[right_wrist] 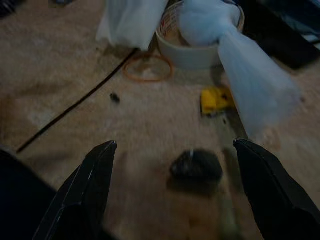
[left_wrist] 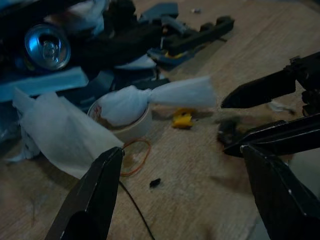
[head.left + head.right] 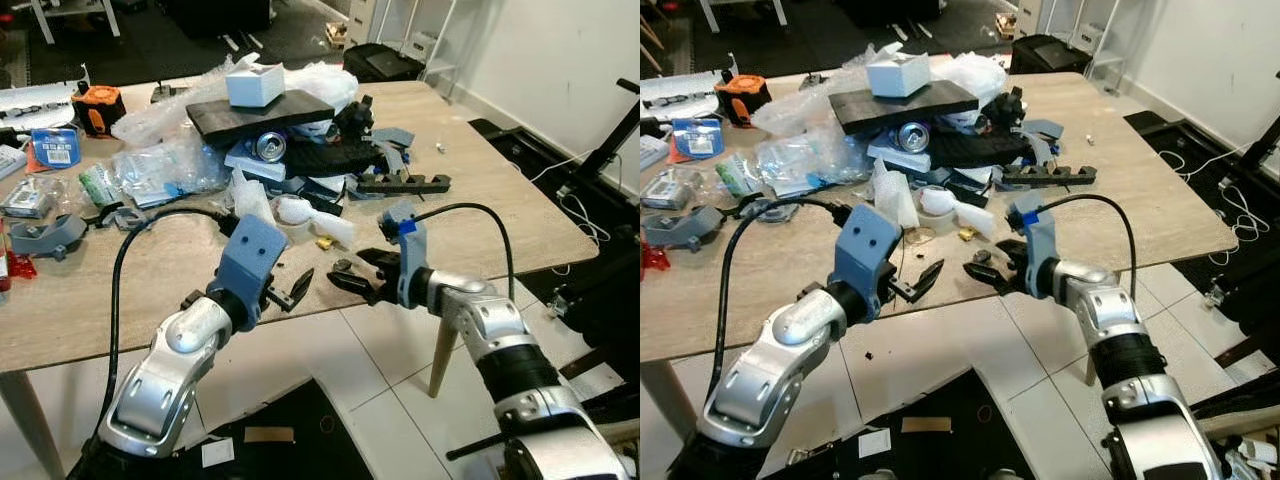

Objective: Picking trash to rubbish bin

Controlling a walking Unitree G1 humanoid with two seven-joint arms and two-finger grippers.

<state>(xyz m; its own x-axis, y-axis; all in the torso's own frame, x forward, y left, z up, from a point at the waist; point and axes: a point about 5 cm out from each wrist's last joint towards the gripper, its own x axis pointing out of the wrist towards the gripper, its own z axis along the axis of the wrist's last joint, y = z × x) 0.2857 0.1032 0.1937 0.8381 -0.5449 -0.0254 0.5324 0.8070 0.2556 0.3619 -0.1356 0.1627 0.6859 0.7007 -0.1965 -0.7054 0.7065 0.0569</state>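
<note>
The robot stood at the near edge of a cluttered wooden table [image 3: 500, 190], both arms raised over it. By the look of things it was at the picking stage — choosing and closing in on a small scrap, with nothing yet lifted and no rubbish bin to be made out.

On the left, the left gripper [image 3: 290, 290] hovered just above the table edge, its two black fingers [image 2: 95, 195] spread wide and holding nothing. Beyond it lay crumpled white wrapping [image 2: 60, 135], an orange rubber band [image 2: 136, 156] and a roll of tape with a twisted white wrapping in it.

Toward the middle sat a small yellow scrap [image 1: 215, 99], and nearer the edge a small dark lump [image 1: 196, 166] resting on the wood.

On the right, the right gripper [image 3: 350, 275] pointed inward above the table, fingers [image 1: 270, 185] wide apart and empty. In the right wrist view the dark lump lay between them, near but apart from both — the likely target.

The next move would seem to call for the right gripper easing forward and down so its fingers flanked the lump, then closing gently; so small and low an object could easily slip or be pushed away.
</note>
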